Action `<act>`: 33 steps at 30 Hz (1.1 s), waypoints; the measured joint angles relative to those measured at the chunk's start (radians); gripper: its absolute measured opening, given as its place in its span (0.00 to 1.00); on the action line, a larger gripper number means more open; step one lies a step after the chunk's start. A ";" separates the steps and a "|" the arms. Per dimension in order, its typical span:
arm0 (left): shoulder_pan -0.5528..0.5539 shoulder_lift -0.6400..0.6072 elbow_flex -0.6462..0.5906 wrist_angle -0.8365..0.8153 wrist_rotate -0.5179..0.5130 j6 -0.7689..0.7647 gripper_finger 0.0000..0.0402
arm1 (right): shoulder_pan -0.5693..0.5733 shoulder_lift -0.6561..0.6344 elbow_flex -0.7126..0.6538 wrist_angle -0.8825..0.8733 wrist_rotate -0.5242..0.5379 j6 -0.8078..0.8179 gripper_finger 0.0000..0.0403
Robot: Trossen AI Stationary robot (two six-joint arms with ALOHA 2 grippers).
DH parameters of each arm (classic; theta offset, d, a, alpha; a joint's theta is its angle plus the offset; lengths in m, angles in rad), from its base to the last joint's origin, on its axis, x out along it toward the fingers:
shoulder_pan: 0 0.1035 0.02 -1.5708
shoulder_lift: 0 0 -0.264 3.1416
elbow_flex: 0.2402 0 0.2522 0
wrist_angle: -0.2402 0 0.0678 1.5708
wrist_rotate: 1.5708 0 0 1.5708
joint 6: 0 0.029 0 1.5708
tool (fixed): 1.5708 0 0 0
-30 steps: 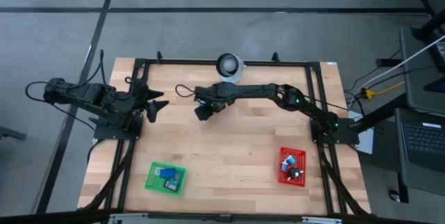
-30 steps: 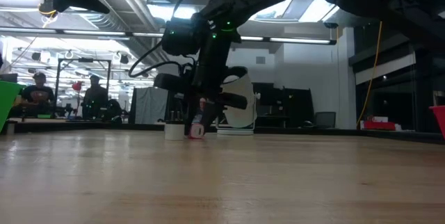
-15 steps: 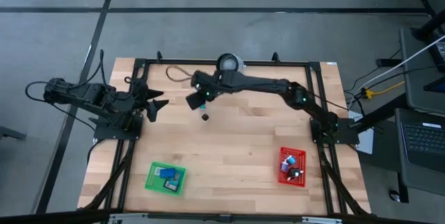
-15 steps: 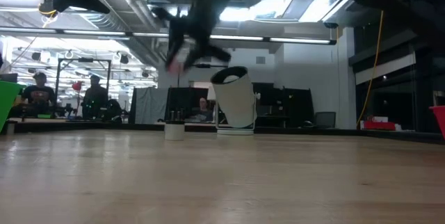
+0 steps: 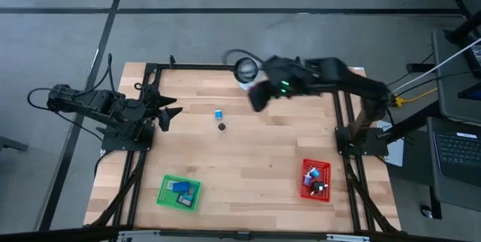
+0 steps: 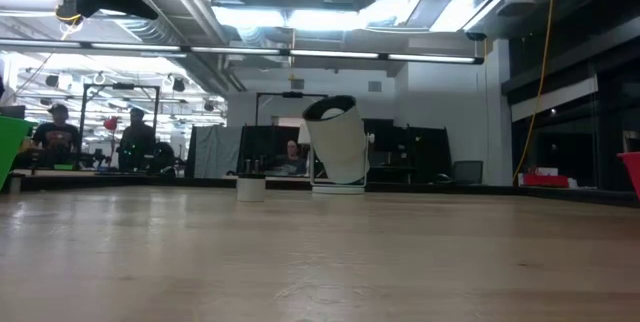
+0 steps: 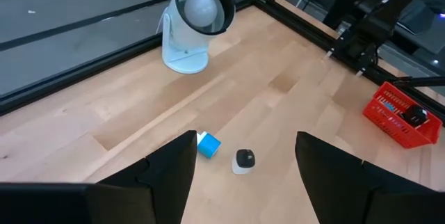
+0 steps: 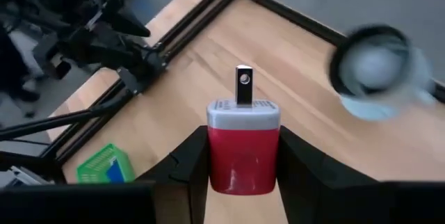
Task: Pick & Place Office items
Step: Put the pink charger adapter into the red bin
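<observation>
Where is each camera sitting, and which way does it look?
High view: above, looking straight down on the table; both arms show, left pincer waiting, right pincer raised.
Low view: at tabletop height, looking level past the white round device into the room; the left pincer shows at the top left.
Left wrist view: on the left arm, facing the blue block and black-topped piece; its open fingers show.
Right wrist view: on the right arm, looking down; its pincer grips a red plug.
Shared: high and left wrist both see the red basket.
</observation>
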 joint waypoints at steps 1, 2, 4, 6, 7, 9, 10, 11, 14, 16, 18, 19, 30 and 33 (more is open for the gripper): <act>0.000 0.000 0.000 0.000 0.000 -0.002 0.60 | 0.025 -0.026 -0.001 -0.040 0.034 0.043 0.32; 0.000 0.000 0.000 0.000 0.000 -0.002 0.60 | 0.051 -0.050 -0.001 -0.078 0.065 0.085 0.32; 0.000 0.000 0.000 0.000 -0.001 -0.003 0.60 | 0.108 -0.095 -0.001 -0.174 0.128 0.186 0.32; 0.000 0.000 0.000 0.000 -0.005 -0.004 0.60 | 0.169 -0.117 -0.001 -0.279 0.174 0.299 0.32; 0.000 0.000 0.000 0.000 -0.008 -0.004 0.60 | 0.195 -0.119 -0.016 -0.269 0.181 0.331 0.32; 0.000 0.000 0.000 0.000 -0.009 -0.004 0.60 | 0.239 -0.135 -0.077 -0.255 0.177 0.362 0.32; 0.000 0.000 0.000 0.000 -0.009 -0.007 0.60 | 0.261 -0.136 -0.102 -0.259 0.172 0.405 0.32; 0.000 0.000 0.000 0.000 -0.009 -0.010 0.60 | 0.281 -0.139 -0.137 -0.262 0.161 0.457 0.32; 0.000 0.000 0.000 0.000 -0.009 -0.019 0.60 | 0.328 -0.159 -0.304 -0.270 0.088 0.553 0.32; 0.000 0.000 0.000 0.000 -0.010 -0.020 0.60 | 0.360 -0.158 -0.419 -0.267 0.024 0.638 0.32; 0.000 0.000 0.000 0.000 -0.010 -0.020 0.60 | 0.399 -0.158 -0.532 -0.267 -0.052 0.689 0.32; 0.000 0.000 0.000 0.000 -0.010 -0.020 0.60 | 0.422 -0.159 -0.586 -0.264 -0.093 0.717 0.32; 0.000 0.000 0.000 -0.001 -0.010 -0.012 0.60 | 0.656 -0.163 -1.024 0.170 -0.275 1.123 0.32; 0.000 0.000 0.000 -0.001 -0.010 -0.012 0.60 | 0.702 -0.163 -1.124 0.285 -0.279 1.288 0.32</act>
